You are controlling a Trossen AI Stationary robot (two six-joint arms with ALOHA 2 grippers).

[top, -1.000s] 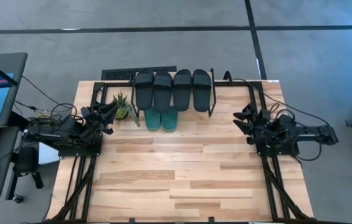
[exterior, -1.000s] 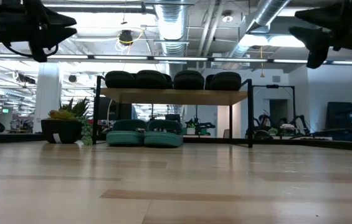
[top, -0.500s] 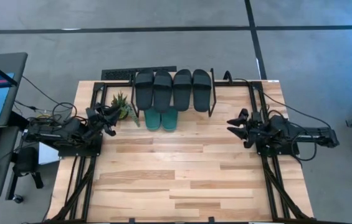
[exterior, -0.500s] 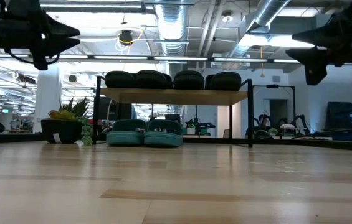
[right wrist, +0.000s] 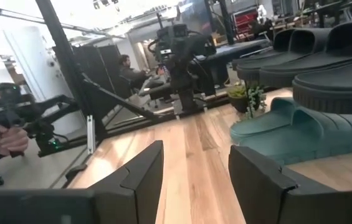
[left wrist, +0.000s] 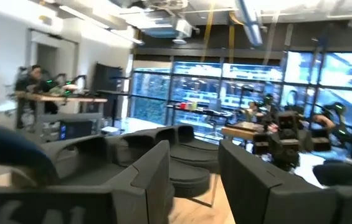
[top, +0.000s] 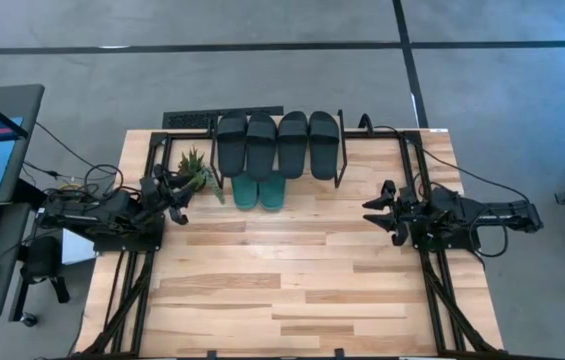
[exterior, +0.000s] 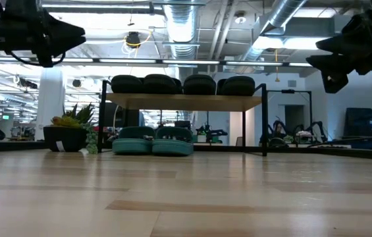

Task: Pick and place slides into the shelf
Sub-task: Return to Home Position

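Note:
Four black slides (top: 277, 143) lie side by side on the shelf's top board (exterior: 186, 101). Two teal slides (top: 259, 190) rest soles down on the table under it, seen also in the low view as teal slides (exterior: 153, 142). My left gripper (top: 177, 190) hovers open and empty above the table's left side, near a potted plant. My right gripper (top: 375, 208) hovers open and empty on the right side, pointing left across the table. In the right wrist view a teal slide (right wrist: 288, 134) sits beyond my right gripper (right wrist: 194, 171). The left wrist view shows black slides (left wrist: 185, 155) past my left gripper (left wrist: 194, 174).
A small potted plant (top: 195, 172) stands just left of the shelf, close to my left gripper. A black slotted bar (top: 188, 120) lies at the far left edge. Bare wooden tabletop (top: 282, 270) stretches between the arms and toward the near edge. A monitor stands off the table's left.
Both grippers have edged inward while staying high above the table: the right one a little toward the table's left edge, the left one slightly toward the right. The slides have not moved.

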